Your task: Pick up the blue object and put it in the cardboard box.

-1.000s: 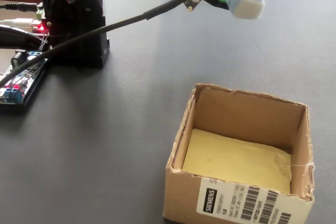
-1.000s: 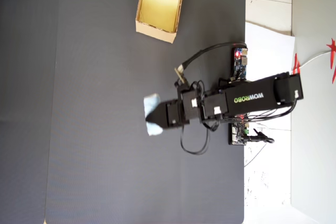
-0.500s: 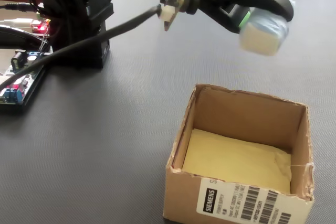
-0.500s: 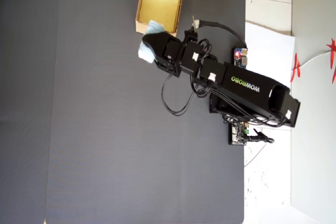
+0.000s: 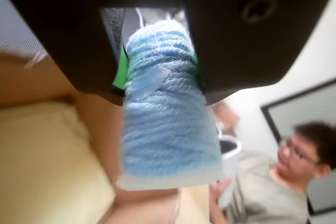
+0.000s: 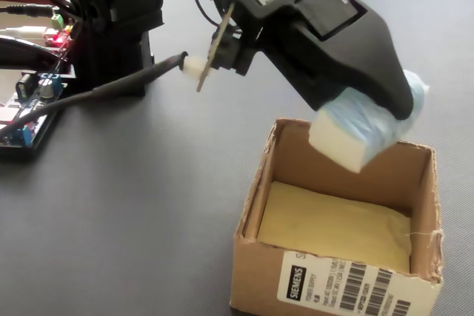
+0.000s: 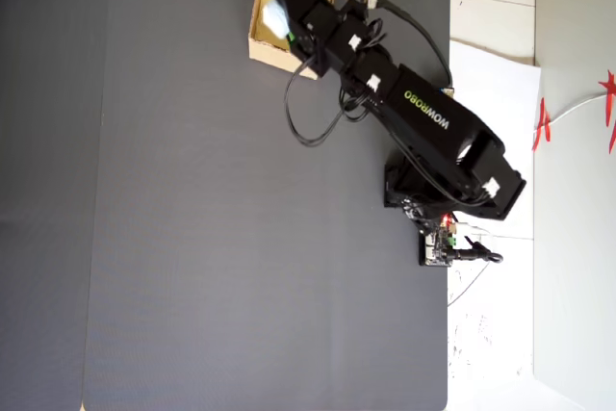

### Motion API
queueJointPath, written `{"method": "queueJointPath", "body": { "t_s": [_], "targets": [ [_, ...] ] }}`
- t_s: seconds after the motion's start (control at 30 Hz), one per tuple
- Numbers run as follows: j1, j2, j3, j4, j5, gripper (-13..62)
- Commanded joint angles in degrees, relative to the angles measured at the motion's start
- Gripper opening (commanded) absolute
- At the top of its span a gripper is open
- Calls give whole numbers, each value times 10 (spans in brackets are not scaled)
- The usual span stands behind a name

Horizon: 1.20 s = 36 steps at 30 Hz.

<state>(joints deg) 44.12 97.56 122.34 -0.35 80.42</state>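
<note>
We see the end effector [image 6: 385, 120] clamped on the blue roll [image 6: 364, 129], which hangs above the open box [image 6: 337, 220] (clear of its yellowish floor). The box sits on the dark tabletop [image 7: 192, 238].

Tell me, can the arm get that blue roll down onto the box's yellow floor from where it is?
Probably yes. The end effector holds the blue roll above the cardboard box, which is open on top with a bare yellow floor. Nothing shows between roll and floor, though the roll hangs near the far wall.

cardboard box [image 7: 260, 43] half under arm
</note>
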Motion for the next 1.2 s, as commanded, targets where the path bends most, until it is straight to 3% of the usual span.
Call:
{"method": "queueJointPath", "body": {
  "t_s": [0.0, 0.03, 0.1, 0.37, 0.77, 1.17],
  "targets": [
    [6, 9, -52, -20, 0, 3],
    [7, 12, -45, -17, 0, 4],
    [7, 17, -47, 31, 10, 111],
    [5, 40, -36, 127, 14, 303],
    [-22, 85, -32, 112, 13, 317],
    [-200, 211, 79, 67, 23, 326]
  ]
}}
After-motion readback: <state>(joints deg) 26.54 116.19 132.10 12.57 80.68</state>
